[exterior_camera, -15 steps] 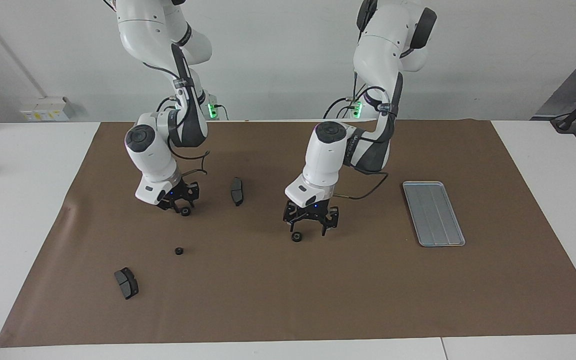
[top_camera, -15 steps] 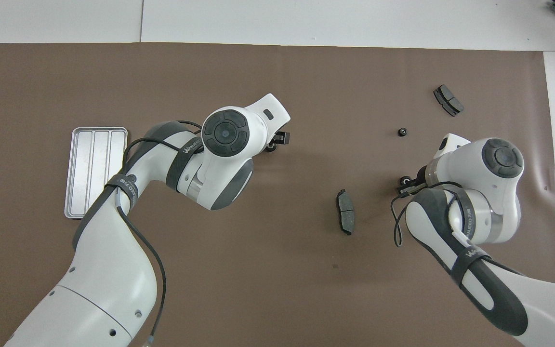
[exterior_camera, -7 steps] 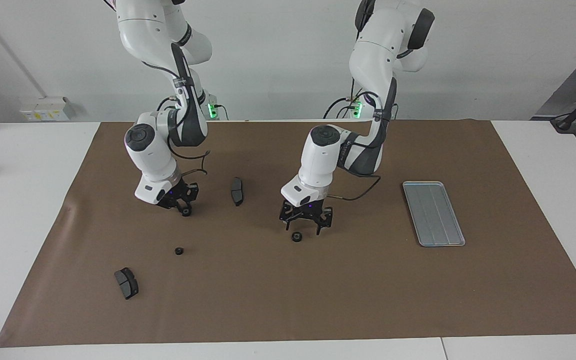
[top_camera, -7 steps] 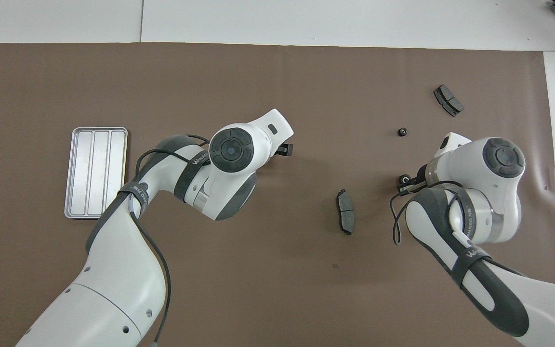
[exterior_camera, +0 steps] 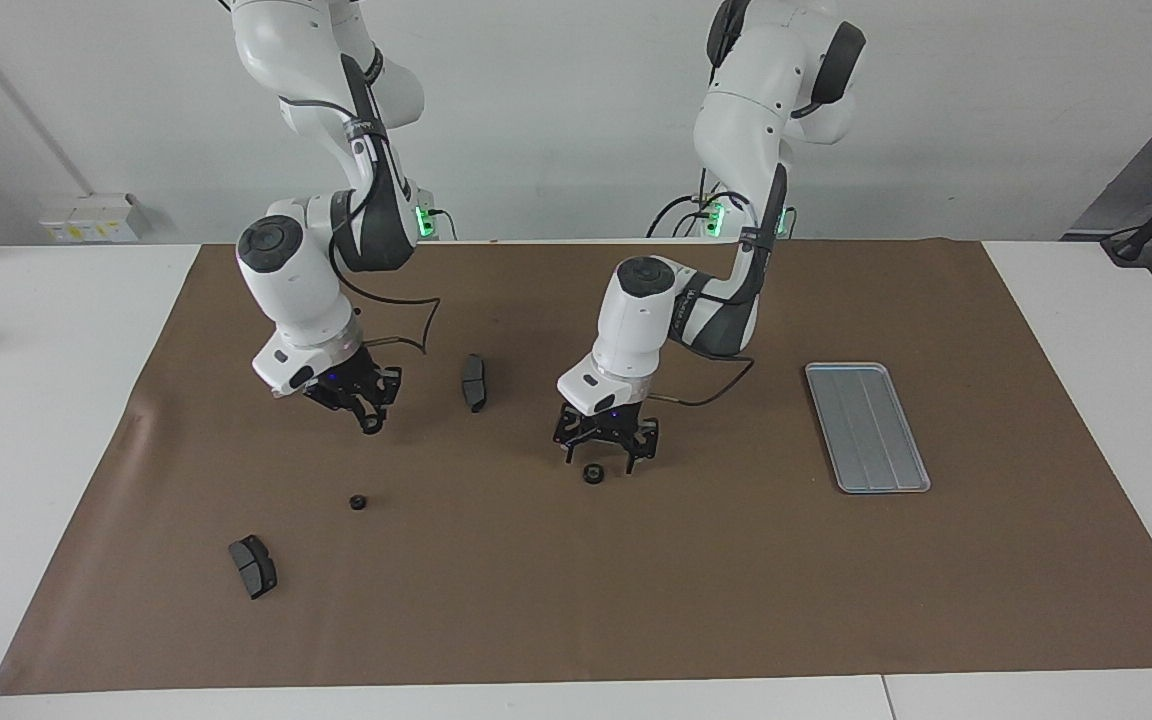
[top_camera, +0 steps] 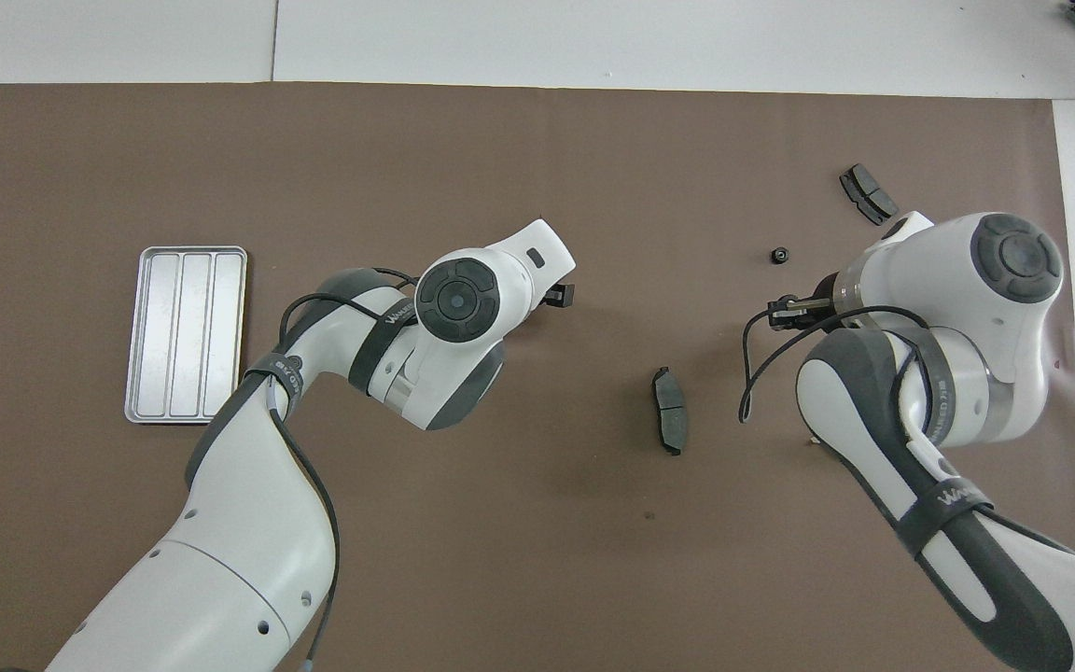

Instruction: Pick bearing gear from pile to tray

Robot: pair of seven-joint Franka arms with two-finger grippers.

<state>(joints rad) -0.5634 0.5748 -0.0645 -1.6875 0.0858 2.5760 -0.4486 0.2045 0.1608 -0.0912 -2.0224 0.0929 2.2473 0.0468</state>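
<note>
Brown paper (exterior_camera: pixel 636 600) covers the white table (exterior_camera: pixel 36 420) under a plain wall. We start at the right gripper (exterior_camera: pixel 368 415), over the right arm's end of the paper. Its fingertips are pinched together, and the small dark round at their tip looks to us like a bearing gear, the held gear (exterior_camera: pixel 372 427), though the grip is hard to read from here. The left gripper (exterior_camera: pixel 604 452) hangs low over the middle gear (exterior_camera: pixel 593 474), fingers spread wide with nothing in them.

We judge these gears light, stiff and smooth, likely to roll or skid if nudged. The best hold is a pinch across the round rim from straight above.

We count three gears. The loose gear (exterior_camera: pixel 358 502) lies farther from the robots than the held one. There are two brake pads: the near pad (exterior_camera: pixel 474 381) and the outer pad (exterior_camera: pixel 253 566). One tray (exterior_camera: pixel 866 425) sits toward the left arm's end with no parts in it
</note>
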